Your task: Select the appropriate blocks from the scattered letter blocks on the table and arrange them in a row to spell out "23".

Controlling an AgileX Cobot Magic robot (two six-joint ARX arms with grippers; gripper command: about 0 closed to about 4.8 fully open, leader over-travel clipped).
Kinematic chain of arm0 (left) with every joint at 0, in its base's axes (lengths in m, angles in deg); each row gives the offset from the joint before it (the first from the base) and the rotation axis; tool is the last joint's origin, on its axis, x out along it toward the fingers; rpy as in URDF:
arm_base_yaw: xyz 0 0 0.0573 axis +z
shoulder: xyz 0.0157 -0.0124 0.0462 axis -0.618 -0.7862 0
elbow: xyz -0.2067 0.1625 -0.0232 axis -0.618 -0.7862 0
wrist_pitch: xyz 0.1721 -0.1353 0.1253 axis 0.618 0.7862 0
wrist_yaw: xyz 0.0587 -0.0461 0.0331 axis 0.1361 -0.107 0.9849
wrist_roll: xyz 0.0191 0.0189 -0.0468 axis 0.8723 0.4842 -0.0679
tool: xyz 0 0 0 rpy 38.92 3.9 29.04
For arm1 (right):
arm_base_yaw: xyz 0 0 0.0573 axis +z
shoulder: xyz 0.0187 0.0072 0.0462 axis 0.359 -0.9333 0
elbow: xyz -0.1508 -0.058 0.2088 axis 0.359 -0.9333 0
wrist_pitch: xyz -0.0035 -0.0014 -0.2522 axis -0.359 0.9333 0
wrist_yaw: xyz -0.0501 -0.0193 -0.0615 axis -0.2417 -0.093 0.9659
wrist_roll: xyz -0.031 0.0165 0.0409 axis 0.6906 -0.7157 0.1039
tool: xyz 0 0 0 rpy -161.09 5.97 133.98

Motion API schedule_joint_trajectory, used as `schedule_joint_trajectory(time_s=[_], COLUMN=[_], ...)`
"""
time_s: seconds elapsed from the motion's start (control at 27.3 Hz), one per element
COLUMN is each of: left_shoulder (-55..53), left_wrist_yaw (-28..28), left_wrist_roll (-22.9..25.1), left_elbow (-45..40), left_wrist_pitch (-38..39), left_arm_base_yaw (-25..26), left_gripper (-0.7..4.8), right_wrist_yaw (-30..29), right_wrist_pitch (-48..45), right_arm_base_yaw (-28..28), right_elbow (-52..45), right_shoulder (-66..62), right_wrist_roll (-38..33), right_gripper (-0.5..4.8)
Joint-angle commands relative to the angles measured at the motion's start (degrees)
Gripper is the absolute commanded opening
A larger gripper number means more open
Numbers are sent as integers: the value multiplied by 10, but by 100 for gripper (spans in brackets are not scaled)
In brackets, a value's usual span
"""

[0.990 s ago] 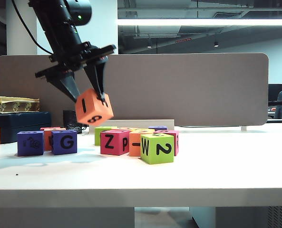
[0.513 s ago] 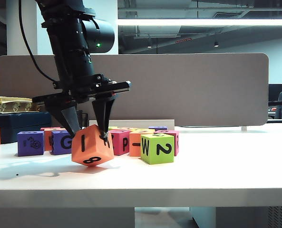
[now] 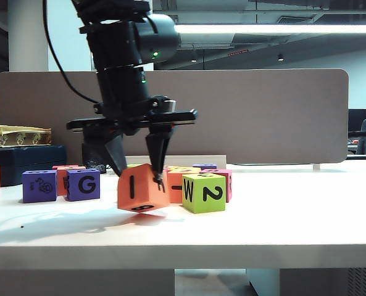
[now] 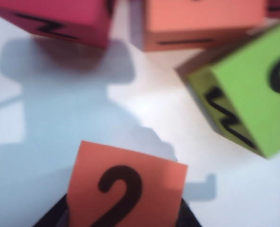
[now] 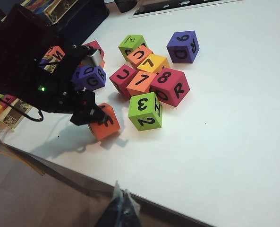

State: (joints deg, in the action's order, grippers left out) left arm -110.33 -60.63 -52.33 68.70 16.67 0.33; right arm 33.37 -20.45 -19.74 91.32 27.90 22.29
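Left gripper holds orange cube low over the table, beside the lime green cube

Exterior view: left gripper [image 3: 141, 176] hangs from its black arm, pointing down, fingers clamped on the orange cube [image 3: 142, 189]. Cube tilted, one lower edge at or just above the white table [image 3: 281, 228]; contact cannot be told. Face toward camera shows a black "I". Shadow lies under and to the left of it.

Just right of the held cube: lime green cube [image 3: 203, 192], resting flat, faces "W" and "2" toward camera. The two cubes are near, not touching. Behind them, partly hidden, another orange cube and a pink one. Further left, the purple "G" cube [image 3: 84, 184] with a second purple cube beside it.

Left wrist view: held orange cube [image 4: 125, 187] fills the lower frame between the dark fingers; its visible face carries a hook-shaped black character, cut off by the frame edge. Lime green cube [image 4: 246, 109] close by, blurred, "W" face visible.

Right wrist view: looks down on the whole cluster from high up. Left gripper [image 5: 90, 116] over the orange cube [image 5: 105, 126] at the near side of the table; lime green cube [image 5: 146, 111] beside it showing "3" on top and "2" on its side. Right gripper [image 5: 122, 208] only as a dark tip at the frame edge, holding nothing; fingers look drawn together, well apart from all cubes
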Motion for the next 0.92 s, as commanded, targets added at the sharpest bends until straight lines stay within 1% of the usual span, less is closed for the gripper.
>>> schedule_joint_trajectory(time_s=[0.04,0.11,0.26,0.37,0.44,0.7,0.73,0.81,0.84,0.92], left_shoulder=[-1,-4,-15,-18,-18,-17,-17,-17,-17,-17], left_wrist_yaw=[6,9,33,58,91,91,85,69,60,38], left_wrist_roll=[-4,-4,-4,-3,-2,-4,-3,-4,-5,-20], left_elbow=[-1,-1,-1,-1,0,0,0,0,0,0], left_wrist_pitch=[2,-2,0,2,1,17,19,23,26,40], left_arm_base_yaw=[-8,-8,-8,-8,-8,-8,-9,-10,-10,-10], left_gripper=[215,215,215,215,215,216,222,280,318,328], right_wrist_yaw=[0,0,0,0,-1,-2,-2,-2,-2,-1], right_wrist_pitch=[-7,-7,-7,-7,-7,-7,-7,-7,-7,-7], right_arm_base_yaw=[0,0,0,0,0,0,0,0,0,0], right_elbow=[1,1,1,1,1,1,1,1,1,1], right_shoulder=[0,0,0,0,0,0,0,0,0,0], right_wrist_roll=[2,2,2,2,2,2,2,2,2,2], right_gripper=[-1,-1,-1,-1,-1,-1,-1,-1,-1,-1])
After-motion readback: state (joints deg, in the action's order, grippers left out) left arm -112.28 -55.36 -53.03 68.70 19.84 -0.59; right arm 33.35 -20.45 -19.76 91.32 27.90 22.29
